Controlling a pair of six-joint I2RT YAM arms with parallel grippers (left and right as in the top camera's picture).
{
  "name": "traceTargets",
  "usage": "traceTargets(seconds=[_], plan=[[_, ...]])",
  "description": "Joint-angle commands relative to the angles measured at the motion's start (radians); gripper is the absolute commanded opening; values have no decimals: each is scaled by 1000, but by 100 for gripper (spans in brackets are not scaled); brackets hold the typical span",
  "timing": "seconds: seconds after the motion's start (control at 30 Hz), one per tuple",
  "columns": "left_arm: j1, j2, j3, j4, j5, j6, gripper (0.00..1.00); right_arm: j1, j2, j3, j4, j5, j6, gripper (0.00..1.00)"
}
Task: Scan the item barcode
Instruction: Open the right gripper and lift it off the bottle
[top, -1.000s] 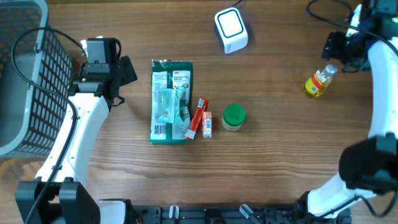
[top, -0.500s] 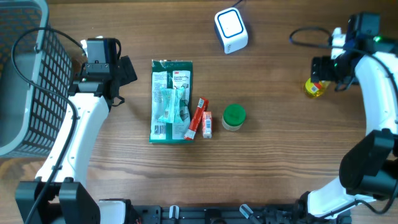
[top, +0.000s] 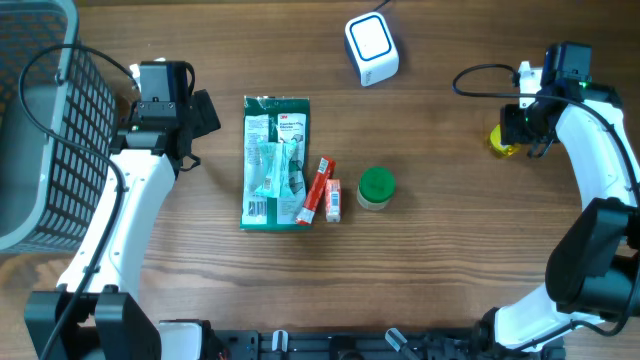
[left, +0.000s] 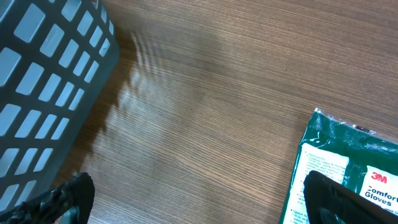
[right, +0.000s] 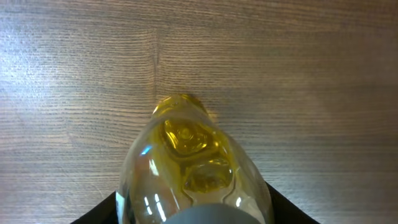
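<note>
Right gripper straddles the clear plastic bottle of yellow liquid; whether it pinches, you cannot tell. Left gripper spread wide. Seat jaws squarely before lifting.

Yellow bottle, green glove pkg, green-lid jar, white/blue scanner, wood-grain table.

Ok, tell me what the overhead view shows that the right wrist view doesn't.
Only overhead: the white scanner, the green glove pack, the red carton, the green-lidded jar, the grey basket and the left arm. Only right wrist: the yellow bottle up close, its clear wall and the liquid inside, with that camera's own jaws at the bottom corners, one on either side of it. Both: that bottle and the wooden table.
</note>
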Motion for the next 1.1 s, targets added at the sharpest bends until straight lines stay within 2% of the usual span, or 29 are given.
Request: traceTargets(seconds=[0.0, 0.17, 0.27, 0.43, 0.47, 0.5, 0.57, 0.6, 0.77, 0.9, 1.0, 1.07], plan=[[5, -1, 11, 0, -9, 9, 100, 6, 5, -1, -21, -10, 114, 54], [5, -1, 11, 0, -9, 9, 100, 6, 5, 5, -55, -11, 217, 50], [5, -1, 11, 0, -9, 9, 100, 6, 5, 5, -65, -19, 238, 42], [5, -1, 11, 0, -9, 9, 100, 6, 5, 5, -65, -47, 237, 43], [5, -1, 11, 0, -9, 9, 100, 6, 5, 5, -68, -59, 237, 46], [5, -1, 11, 0, -9, 9, 100, 6, 5, 6, -70, -61, 237, 55], [5, -1, 11, 0, -9, 9, 100, 6, 3, 10, -81, -61, 236, 89], [5, -1, 11, 0, -9, 9, 100, 6, 1, 15, -89, -61, 236, 100], [5, -1, 11, 0, -9, 9, 100, 6, -15, 125, -203, -58, 249, 100], [5, -1, 11, 0, -9, 9, 100, 6, -47, 294, -381, -69, 293, 100], [5, -1, 11, 0, -9, 9, 100, 6, -88, 355, -472, -183, 292, 100], [5, -1, 11, 0, -9, 9, 100, 6, -114, 355, -464, -314, 289, 100]])
